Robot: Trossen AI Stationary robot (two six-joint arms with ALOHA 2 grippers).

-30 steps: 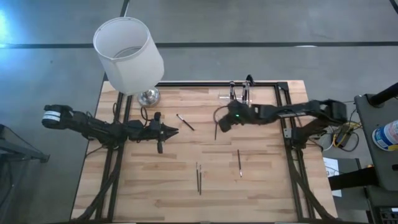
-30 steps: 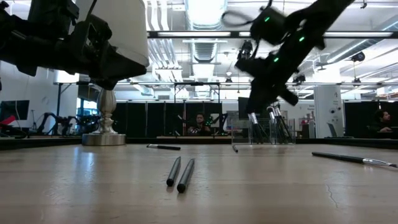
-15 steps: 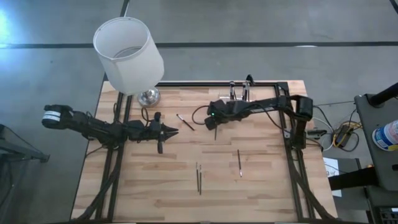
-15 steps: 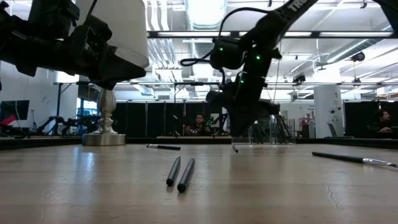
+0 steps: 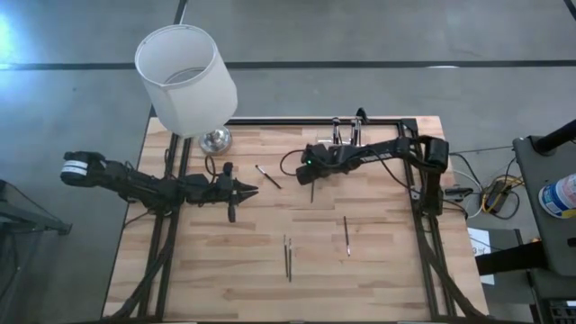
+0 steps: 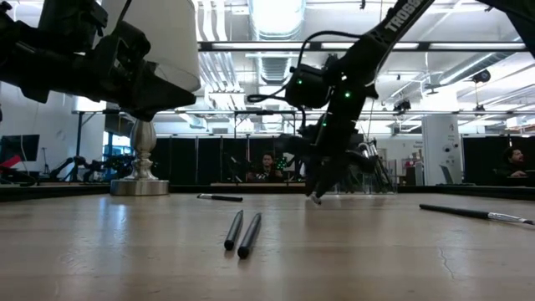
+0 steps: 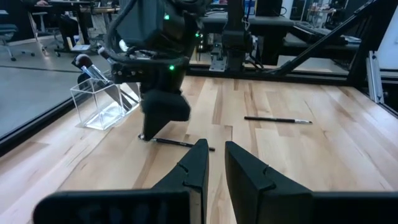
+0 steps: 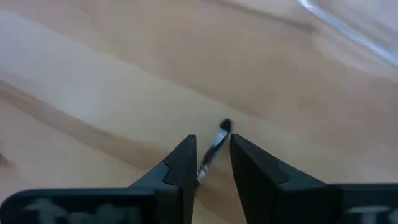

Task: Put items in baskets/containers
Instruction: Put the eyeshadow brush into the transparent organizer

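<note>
My right gripper (image 5: 311, 178) points down over the far end of a thin dark stick (image 5: 312, 191) lying flat on the table's middle. It is open, and in the right wrist view the stick (image 8: 212, 151) lies between its two fingers, which reach close to the wood (image 6: 316, 194). My left gripper (image 5: 248, 190) hovers slightly open left of centre, touching nothing. The clear holder (image 5: 346, 135) stands at the far edge with a few brushes upright in it. More sticks lie flat: one (image 5: 267, 176) between the grippers, one (image 5: 346, 236) on the right and a pair (image 5: 287, 258) near the front.
A white lampshade (image 5: 186, 79) on a metal base (image 5: 214, 139) stands at the far left corner, behind my left arm. Black frame rails (image 5: 416, 171) run along the table's sides and far edge. Bare wood lies open along the near edge (image 5: 225, 288).
My right gripper has swung toward the table's left, away from the holder. It has come down over the far end of the middle stick, now standing astride it. The stick and my left arm have kept still.
</note>
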